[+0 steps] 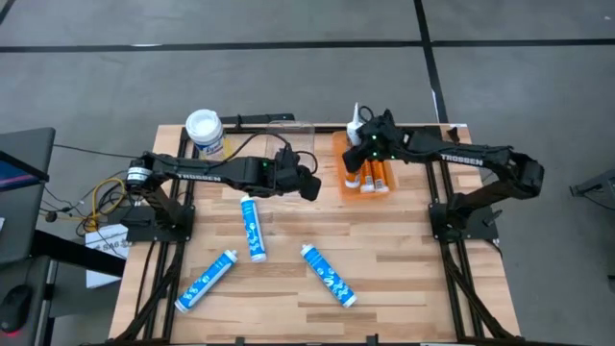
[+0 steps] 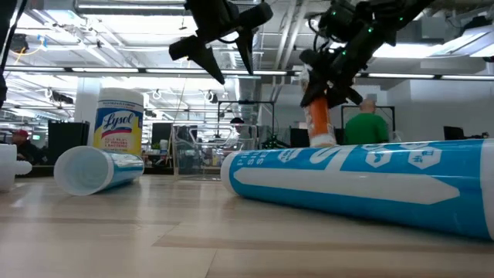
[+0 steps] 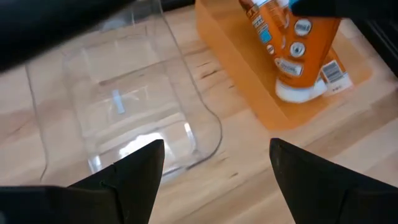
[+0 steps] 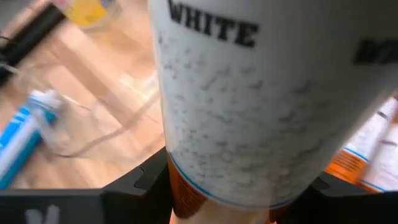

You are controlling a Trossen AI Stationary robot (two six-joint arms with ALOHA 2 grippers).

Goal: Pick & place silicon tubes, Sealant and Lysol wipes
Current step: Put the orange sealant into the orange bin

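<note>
My right gripper (image 1: 365,149) is opening around an orange-and-white sealant tube (image 2: 318,116) over the orange tray (image 1: 343,178) at the far middle of the table. My left gripper (image 1: 312,185) hangs open in the air near the clear plastic bin (image 3: 118,106), holding nothing. The Lysol wipes canister (image 1: 205,130) stands upright on its base at the far left. Three blue-and-white silicone tubes lie on their sides on the table: one in the middle (image 1: 253,229), one at the near left (image 1: 207,281), one at the near middle (image 1: 329,275). My right gripper has the sealant tube between its two fingers (image 4: 143,180), on the body by its orange band (image 4: 186,193). The fingers slant down from the table's right side and lie across the tube. The tube is nearly upright, white end (image 3: 298,93) down in the tray; whether it touches I cannot tell.
More orange sealant tubes (image 1: 375,178) lie in the tray under the one between my right fingers. The clear bin (image 1: 279,144) stands between the canister and the tray. Bare wood lies along the near edge and at the right. A person in green (image 2: 369,123) shows beyond the table.
</note>
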